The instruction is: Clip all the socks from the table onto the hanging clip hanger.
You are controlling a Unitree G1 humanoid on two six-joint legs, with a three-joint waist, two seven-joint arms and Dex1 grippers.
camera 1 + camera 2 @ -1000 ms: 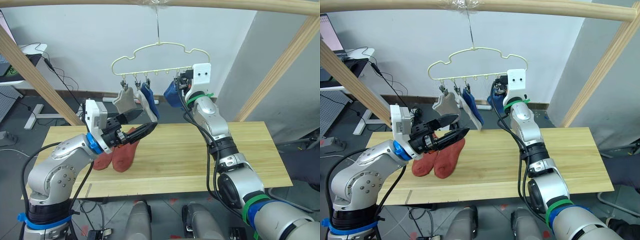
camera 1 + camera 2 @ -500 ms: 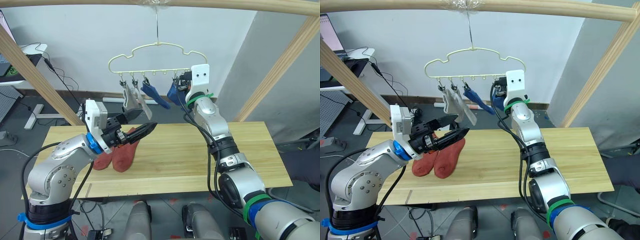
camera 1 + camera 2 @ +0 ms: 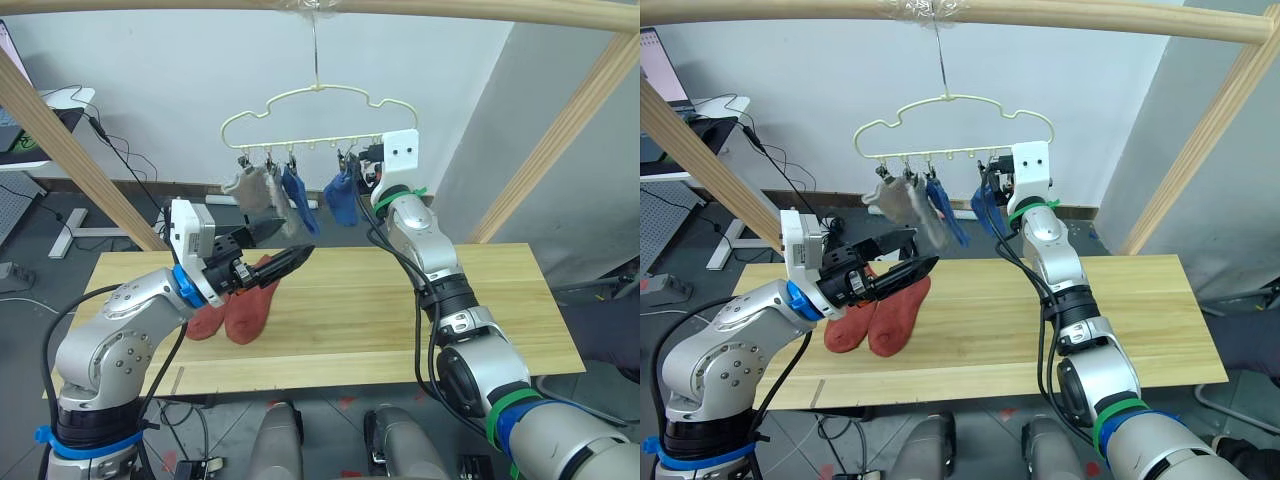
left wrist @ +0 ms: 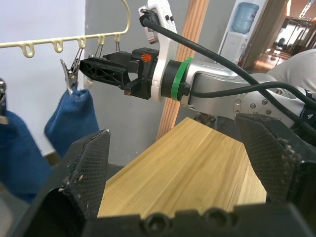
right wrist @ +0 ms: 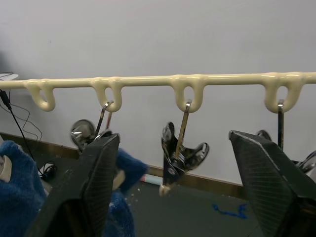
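Clip hanger (image 3: 320,115): hung by its hook from the top pole, above the far edge of the table (image 3: 400,310).
Socks hung: two grey socks (image 3: 252,185) and two blue socks (image 3: 340,195) are held by clips.
Socks left: two rust-red socks (image 3: 240,305) are lying on the table, beneath the left gripper.
Right gripper (image 4: 86,66): raised just beside a clip, fingers parted, nothing gripped.
Left gripper (image 3: 275,245): held wide open above the red socks, empty.
Risk: the hanger could be knocked and set swinging by the right gripper; a shallowly clipped blue sock could be shaken loose.
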